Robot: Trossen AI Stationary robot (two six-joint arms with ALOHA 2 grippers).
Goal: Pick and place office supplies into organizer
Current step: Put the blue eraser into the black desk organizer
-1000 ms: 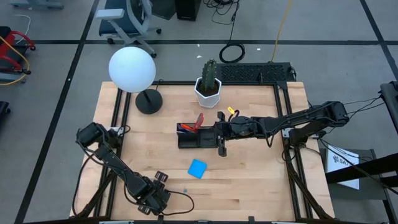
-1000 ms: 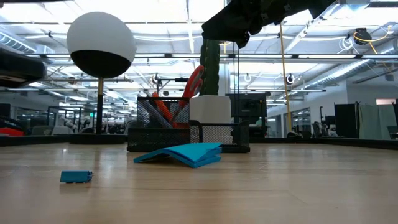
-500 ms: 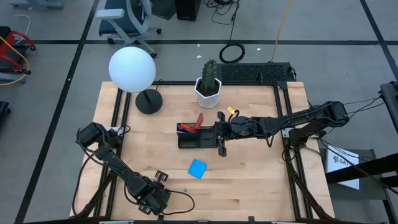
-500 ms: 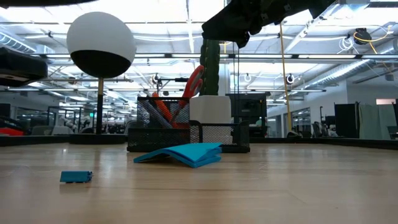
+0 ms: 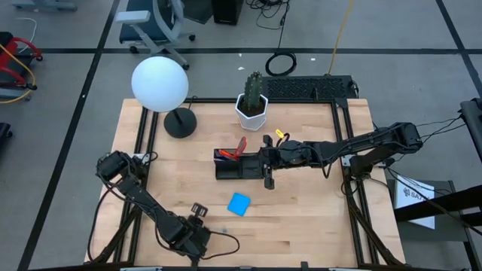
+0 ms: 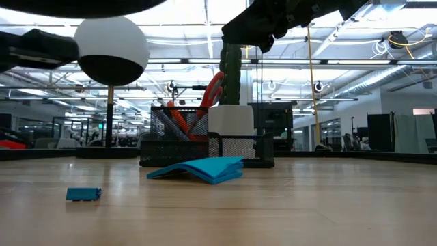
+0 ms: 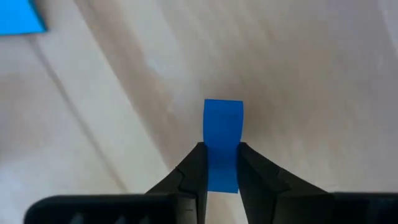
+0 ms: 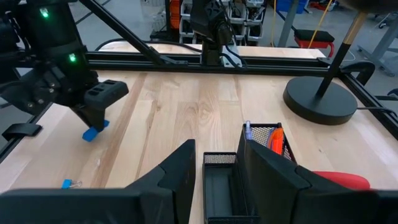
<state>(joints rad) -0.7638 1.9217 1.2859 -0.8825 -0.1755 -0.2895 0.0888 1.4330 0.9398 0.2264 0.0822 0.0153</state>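
Note:
My left gripper [image 7: 221, 165] stands near the table's near left corner [image 5: 197, 213], pointing down, shut on a small blue block [image 7: 222, 127]. The right wrist view also shows that block [image 8: 92, 132] under its fingers. The black mesh organizer [image 5: 237, 167] sits mid-table with red-handled scissors [image 5: 239, 145] and an orange pen [image 8: 277, 138] standing in it. My right gripper [image 8: 216, 168] hovers open over the organizer's right end [image 5: 262, 161]. A bright blue pad [image 5: 239, 204] lies flat on the table just in front of the organizer. My left gripper pinches the block's upper end [image 7: 221, 174] between its two fingers, one on each long side. The fingers come from above, pointing down. The block's free end [image 8: 89, 135] sticks out below the fingertips, a little tilted and just clear of the table.
A tiny blue clip-like piece [image 5: 224, 231] lies near the table's front edge, also seen in the low view [image 6: 83, 194]. A globe lamp [image 5: 160, 83] on a round black base [image 5: 180, 122] and a cactus in a white pot [image 5: 252, 102] stand at the back.
My left gripper has risen; its arm now shows as a dark shape at the low view's upper left. From above it has shifted slightly toward the table's far side. The blue pad and the tiny blue piece have stayed where they lay.

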